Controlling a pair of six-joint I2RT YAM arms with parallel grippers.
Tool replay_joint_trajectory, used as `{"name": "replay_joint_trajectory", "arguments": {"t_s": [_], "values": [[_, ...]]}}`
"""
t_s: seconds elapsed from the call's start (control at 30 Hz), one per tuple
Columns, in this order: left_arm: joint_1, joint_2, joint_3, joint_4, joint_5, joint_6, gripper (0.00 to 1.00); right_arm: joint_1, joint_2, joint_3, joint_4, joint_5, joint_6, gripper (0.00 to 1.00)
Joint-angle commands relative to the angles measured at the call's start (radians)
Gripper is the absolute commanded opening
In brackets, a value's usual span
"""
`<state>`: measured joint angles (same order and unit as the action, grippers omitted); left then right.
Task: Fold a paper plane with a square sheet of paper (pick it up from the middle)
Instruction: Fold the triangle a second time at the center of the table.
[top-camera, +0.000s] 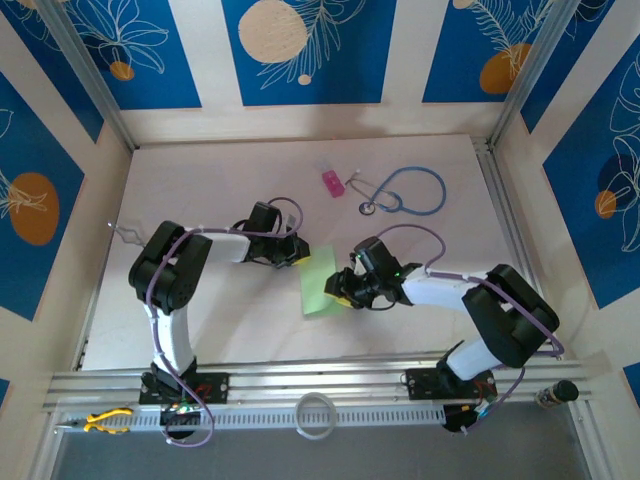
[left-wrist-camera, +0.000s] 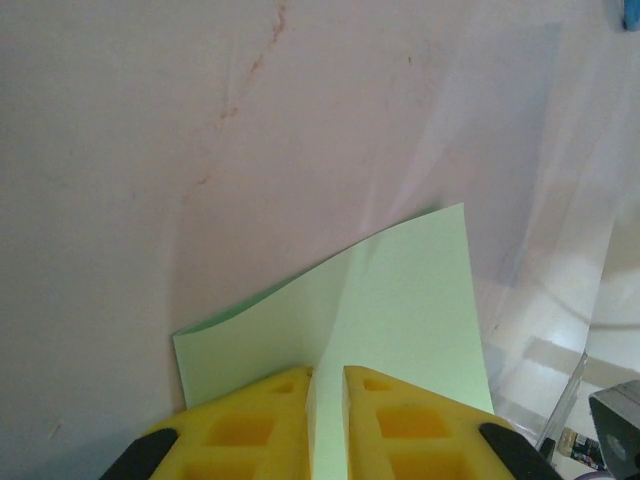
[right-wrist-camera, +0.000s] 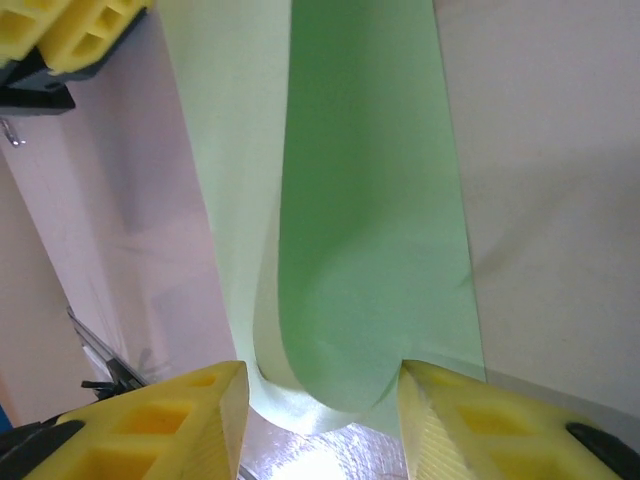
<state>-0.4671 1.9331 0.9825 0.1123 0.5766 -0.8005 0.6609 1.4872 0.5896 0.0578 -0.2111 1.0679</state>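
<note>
— Square sheet of paper (top-camera: 318, 285): position?

— Mid-table (top-camera: 230, 320), light green, lying between the two tools. From the top camera the square sheet of paper reads as a tall strip. Its right edge goes under the right tool (top-camera: 343, 291), its upper left corner under the left tool (top-camera: 292, 254).

— Left tool, state?

— Slightly open over the sheet. Left wrist camera: both yellow fingers (left-wrist-camera: 250, 425) nearly together, a sliver of green standing in the slit between them. A crease runs out from the fingers. The sheet bows and its far edge is curved. The near part is cut off at the frame bottom.

— Right tool?

— Harder. Right wrist camera: fingers (right-wrist-camera: 165, 420) stand apart, with a rounded bend of the sheet sitting in the gap. Paler band on the left, darker shaded band on the right. The bend seems to touch both fingers. Squeezing it or merely bracketing it, cannot tell.

— What else is hidden?

— Top camera: the fingertips of both tools are masked by their own wrist bodies, so contact is unreadable there. The sheet runs off the top of the right wrist frame. The left tool's yellow fingers sit in that frame's upper left corner, cropped.

— Other items?

— Small pink block (top-camera: 332, 183) and blue stethoscope (top-camera: 405, 192) at the far side of the table, close together, well apart from the sheet. Whether they touch is too small to tell.
</note>
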Motion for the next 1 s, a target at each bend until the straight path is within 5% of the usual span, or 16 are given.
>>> {"name": "replay_joint_trajectory", "arguments": {"t_s": [0.0, 0.6, 0.97], "values": [[0.009, 0.042, -0.006, -0.054, -0.009, 0.006, 0.17, -0.018, 0.021, 0.041, 0.008, -0.047, -0.075, 0.46], [0.009, 0.044, 0.011, -0.062, 0.002, 0.012, 0.17, -0.105, 0.107, 0.061, 0.118, -0.193, -0.192, 0.46], [0.009, 0.017, 0.017, -0.037, 0.032, 0.000, 0.20, -0.121, 0.167, 0.056, 0.123, -0.222, -0.197, 0.31]]}}
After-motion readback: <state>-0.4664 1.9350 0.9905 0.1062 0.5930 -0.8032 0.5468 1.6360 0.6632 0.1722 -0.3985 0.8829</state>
